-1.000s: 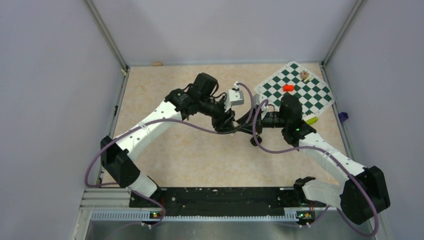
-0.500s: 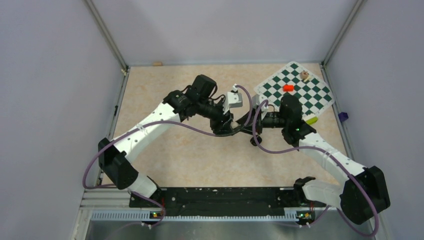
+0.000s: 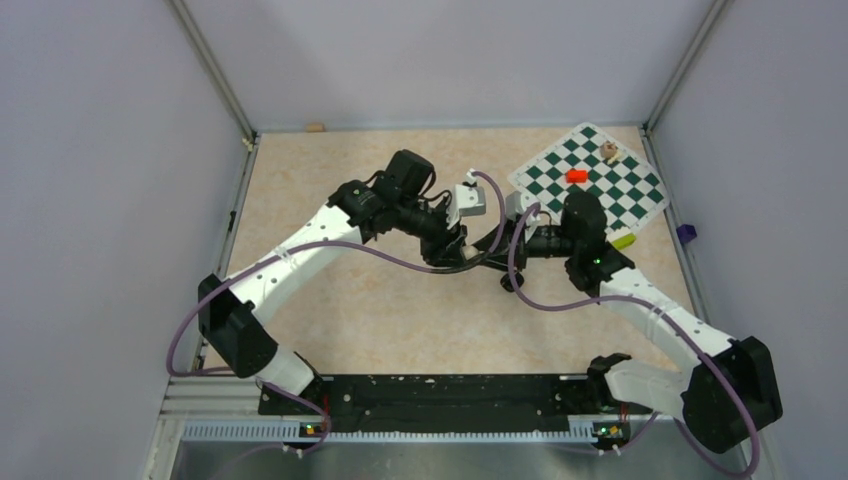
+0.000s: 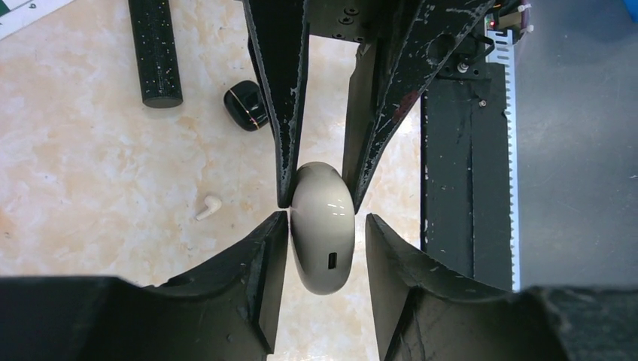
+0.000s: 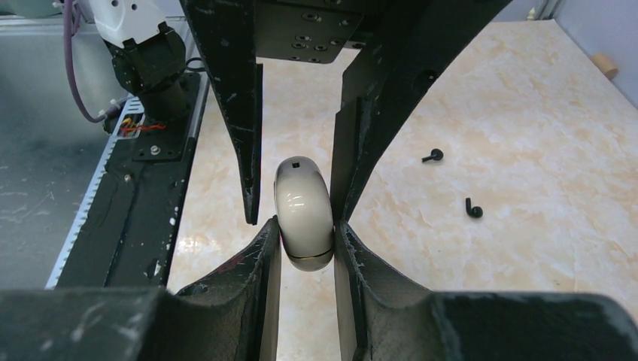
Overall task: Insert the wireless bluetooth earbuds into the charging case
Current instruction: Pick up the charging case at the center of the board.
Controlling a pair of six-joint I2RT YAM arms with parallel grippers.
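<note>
Over a beige table point(image 3: 300, 160), the right gripper point(image 5: 306, 224) clamps a glossy cream oval case point(image 5: 303, 195) while the left gripper point(image 4: 327, 219) sits narrowly open around it, one finger touching; the black charging case point(image 4: 244, 105) and two black earbuds point(image 5: 432, 156) point(image 5: 472, 208) lie loose on the table

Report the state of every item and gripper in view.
cream case: lifted off the table, closed.
right gripper: clamped on the cream case.
left gripper: open, straddling the cream case.
black earbuds: loose on the table, uncased.
black case: on the table, lid unclear.
white earbud: loose on the table.
</note>
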